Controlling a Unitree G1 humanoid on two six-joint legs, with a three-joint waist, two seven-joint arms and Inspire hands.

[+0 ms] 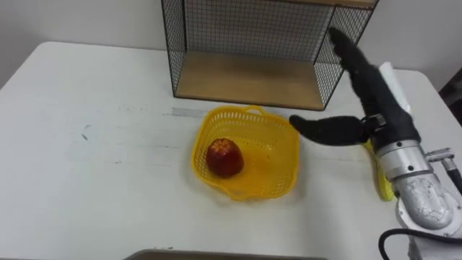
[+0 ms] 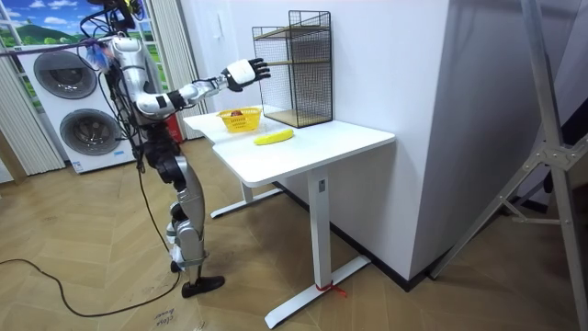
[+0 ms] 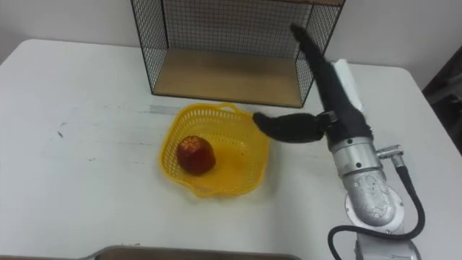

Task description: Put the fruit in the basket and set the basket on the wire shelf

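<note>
A yellow plastic basket point(image 1: 283, 148) stands on the white table point(image 1: 86, 188), just in front of the wire shelf point(image 1: 245, 78). Inside it lies a red apple point(image 1: 224, 157). A banana point(image 1: 382, 179) lies on the table to the right of the basket, mostly hidden under my right forearm; in the room view the banana point(image 2: 274, 137) shows whole. My right hand point(image 1: 374, 92) hovers open above the table, right of the basket. Its straight fingers point towards the shelf's right corner and the thumb points left at the basket's rim. It holds nothing.
The wire shelf has a wooden bottom board and a black mesh back and sides, and stands at the table's far edge. I stand at the table's near edge. Two washing machines point(image 2: 64, 101) stand behind me in the room view.
</note>
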